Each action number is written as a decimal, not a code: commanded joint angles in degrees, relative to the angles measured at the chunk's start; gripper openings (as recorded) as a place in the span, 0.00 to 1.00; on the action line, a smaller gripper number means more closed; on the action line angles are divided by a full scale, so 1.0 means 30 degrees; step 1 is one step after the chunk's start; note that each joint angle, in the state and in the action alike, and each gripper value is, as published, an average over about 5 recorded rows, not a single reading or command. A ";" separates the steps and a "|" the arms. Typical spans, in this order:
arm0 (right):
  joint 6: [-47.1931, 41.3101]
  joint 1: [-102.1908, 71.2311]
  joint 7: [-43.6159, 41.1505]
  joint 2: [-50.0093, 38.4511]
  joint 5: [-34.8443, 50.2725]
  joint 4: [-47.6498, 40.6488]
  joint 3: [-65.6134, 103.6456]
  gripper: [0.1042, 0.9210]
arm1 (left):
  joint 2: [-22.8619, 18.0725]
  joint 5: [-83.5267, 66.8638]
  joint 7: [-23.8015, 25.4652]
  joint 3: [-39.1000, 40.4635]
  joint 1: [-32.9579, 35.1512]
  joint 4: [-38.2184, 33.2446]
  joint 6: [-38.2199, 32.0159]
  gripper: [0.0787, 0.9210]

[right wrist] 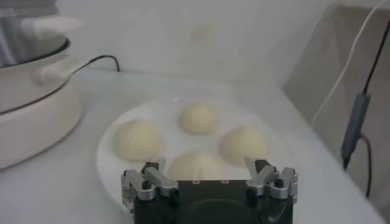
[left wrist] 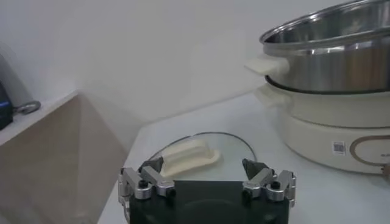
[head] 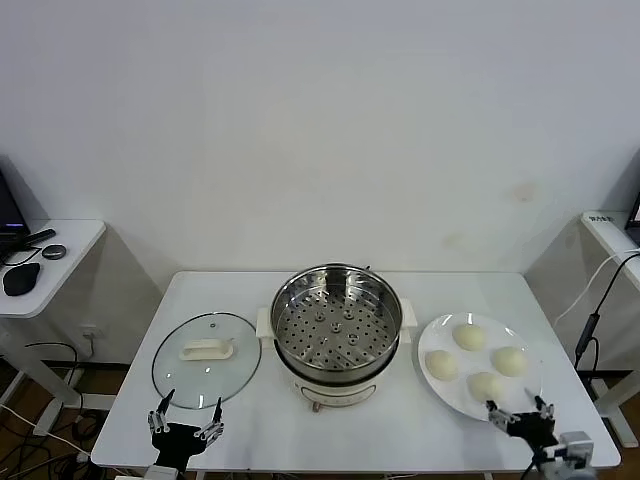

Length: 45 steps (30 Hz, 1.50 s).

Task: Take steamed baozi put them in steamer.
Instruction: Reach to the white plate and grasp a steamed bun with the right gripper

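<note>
Both arms are cut off by the frame's lower edge in the head view; only the grippers show. Left gripper [head: 187,413] sits at the table's [head: 250,440] front-left edge, just in front of the glass lid [head: 206,358], fingers spread wide, gripping nothing. Right gripper [head: 520,409] sits at the front-right edge, at the near rim of the white plate [head: 447,392], fingers released too. 4 steamed baozi [head: 469,336] lie on that plate, right side. Steamer [head: 337,325] stands mid-table, tray bare. Its base carries a small square code sticker [left wrist: 339,147], unreadable. A wall-side label [head: 600,216] far right is too small to read.
</note>
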 commanded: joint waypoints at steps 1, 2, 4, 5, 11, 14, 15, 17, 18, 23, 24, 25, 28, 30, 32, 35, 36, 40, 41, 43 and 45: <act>-0.1509 0.3623 -0.2429 -0.4821 -0.2339 -0.0656 0.0712 0.88 | -0.0003 0.0016 -0.0027 -0.0021 0.0112 -0.0120 0.0000 0.88; -0.1421 0.3999 -0.2843 -0.5295 -0.2851 -0.0934 0.0566 0.88 | -0.0006 0.0017 -0.0039 -0.0048 0.0156 -0.0150 -0.0003 0.88; -0.1024 0.5598 -0.4661 -0.7220 -0.4760 -0.2134 -0.0187 0.88 | -0.0020 0.0015 -0.0082 -0.0158 0.0338 -0.0295 -0.0015 0.88; -0.0771 0.6427 -0.5621 -0.8104 -0.5632 -0.2706 -0.0705 0.88 | -0.0022 0.0011 -0.0099 -0.0219 0.0434 -0.0380 -0.0024 0.88; 0.0926 1.2007 -1.2051 -1.2109 -1.0025 -0.6043 -0.5414 0.88 | -0.0223 -0.0009 -0.0243 -0.0373 0.0781 -0.0702 -0.0093 0.88; 0.3771 1.6159 -1.5536 -1.3058 -1.2347 -0.8743 -0.9088 0.88 | -0.0320 -0.0003 -0.0319 -0.0286 0.0889 -0.0669 -0.0166 0.88; 0.4702 1.7572 -1.6329 -1.3236 -1.2615 -0.9599 -1.0445 0.88 | -0.0328 -0.0003 -0.0329 -0.0267 0.0905 -0.0639 -0.0182 0.88; 0.6308 2.0307 -1.7179 -1.3444 -1.2667 -1.1084 -1.3733 0.88 | -0.0319 -0.0014 -0.0337 -0.0268 0.0904 -0.0560 -0.0200 0.88; 0.6715 2.1551 -1.7493 -1.3487 -1.2526 -1.1651 -1.5332 0.88 | -0.0311 -0.0026 -0.0341 -0.0284 0.0886 -0.0519 -0.0202 0.88; 0.7690 2.6218 -1.8667 -1.2837 -1.1849 -1.3801 -2.2156 0.88 | -0.0322 -0.0111 -0.0373 -0.0343 0.0879 -0.0506 -0.0201 0.88; 0.7791 2.6658 -1.8854 -1.2589 -1.1780 -1.4128 -2.2947 0.88 | -0.0323 -0.0130 -0.0375 -0.0340 0.0898 -0.0527 -0.0200 0.88; 0.7855 2.6962 -1.8990 -1.2372 -1.1704 -1.4427 -2.3570 0.88 | -0.0321 -0.0145 -0.0374 -0.0338 0.0915 -0.0536 -0.0199 0.88; 0.8026 2.7627 -1.9349 -1.1772 -1.1439 -1.5330 -2.4978 0.88 | -0.0271 -0.0165 -0.0368 -0.0346 0.0942 -0.0505 -0.0188 0.88; 0.8108 2.7672 -1.9479 -1.1394 -1.1334 -1.5833 -2.5341 0.88 | -0.0249 -0.0190 -0.0365 -0.0385 0.0932 -0.0478 -0.0172 0.88; 0.8134 2.7430 -1.9529 -1.0962 -1.1243 -1.6198 -2.5205 0.88 | -0.0259 -0.0226 -0.0364 -0.0439 0.0908 -0.0444 -0.0157 0.88; 0.7981 2.6695 -1.9544 -1.0137 -1.0983 -1.6453 -2.4428 0.88 | -0.0276 -0.0237 -0.0363 -0.0473 0.0909 -0.0420 -0.0141 0.88; 0.7905 2.6420 -1.9548 -0.9838 -1.0994 -1.6524 -2.4097 0.88 | -0.0277 -0.0231 -0.0361 -0.0472 0.0942 -0.0442 -0.0137 0.88; 0.7807 2.5704 -1.9345 -0.8661 -1.1808 -1.7302 -2.3077 0.88 | -0.0309 -0.0190 -0.0362 -0.0452 0.1163 -0.0550 -0.0141 0.88; 0.7836 2.5610 -1.9215 -0.8341 -1.2034 -1.7601 -2.2841 0.88 | -0.0336 -0.0175 -0.0369 -0.0441 0.1198 -0.0553 -0.0144 0.88; 0.7887 2.5483 -1.8948 -0.7781 -1.2420 -1.8241 -2.2378 0.88 | -0.0400 -0.0152 -0.0382 -0.0407 0.1236 -0.0563 -0.0146 0.88; 0.7908 2.5400 -1.8810 -0.7447 -1.2604 -1.8505 -2.2143 0.88 | -0.0450 -0.0129 -0.0380 -0.0370 0.1249 -0.0601 -0.0147 0.88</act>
